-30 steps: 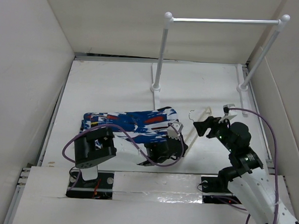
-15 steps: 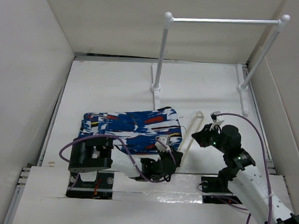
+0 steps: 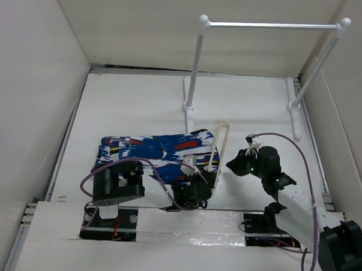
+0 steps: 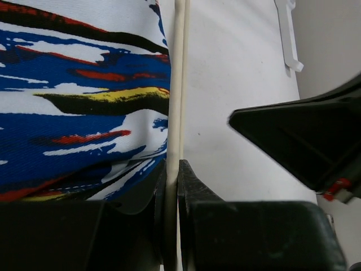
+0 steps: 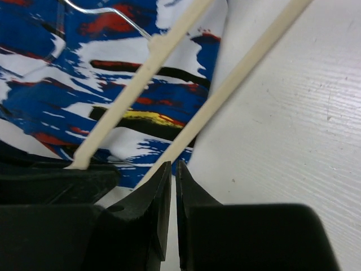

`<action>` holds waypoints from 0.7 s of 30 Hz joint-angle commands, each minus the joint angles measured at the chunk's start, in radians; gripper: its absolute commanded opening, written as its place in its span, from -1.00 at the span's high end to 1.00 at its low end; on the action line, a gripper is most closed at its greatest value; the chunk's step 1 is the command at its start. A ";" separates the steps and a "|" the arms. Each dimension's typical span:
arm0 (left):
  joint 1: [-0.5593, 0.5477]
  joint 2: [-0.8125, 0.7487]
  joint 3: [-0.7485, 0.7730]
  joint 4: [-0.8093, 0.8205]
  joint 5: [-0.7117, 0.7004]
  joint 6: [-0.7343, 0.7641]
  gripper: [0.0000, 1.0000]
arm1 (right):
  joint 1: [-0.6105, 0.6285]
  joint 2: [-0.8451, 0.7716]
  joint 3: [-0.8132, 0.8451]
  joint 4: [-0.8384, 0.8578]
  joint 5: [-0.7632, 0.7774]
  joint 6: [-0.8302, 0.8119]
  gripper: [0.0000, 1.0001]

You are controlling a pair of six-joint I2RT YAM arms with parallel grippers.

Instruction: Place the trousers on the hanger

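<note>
Care over the thin bar is what this step seems to be asking for: the left gripper (image 4: 172, 167) is pinching one slim arm of the pale cream triangular hanger (image 3: 219, 143) between its pads. The hanger is lying along the right-hand edge of the soft blue trousers streaked with white, red, black and yellow (image 3: 153, 152), which are lying in a flat bundle on the white table (image 3: 254, 109) just ahead of the arm bases. The right gripper (image 5: 172, 167) is pointing at the hanger from the other side, its fingers pressed almost together with nothing visibly caught between them; in the left wrist view its tip is standing apart from the bar. Judging from this, no fabric is passing through the triangle yet, so the job is sitting at an early stage. To do it well, the left pinch probably needs holding firm and level, since so thin a bar is likely to twist in the grip, while the right gripper is probably best opening and taking one edge of cloth rather than the whole stack. In the right wrist view two cream bars are crossing over the printed cloth, with the slim wire hook (image 5: 115, 8) showing above the fabric. The cloth is looking limp and prone to bunching. The white two-post rail stand (image 3: 196, 70) is standing well behind.
</note>
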 commanded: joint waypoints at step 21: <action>0.005 0.104 0.004 0.124 0.080 -0.022 1.00 | 0.038 0.593 0.224 0.343 0.037 -0.064 0.11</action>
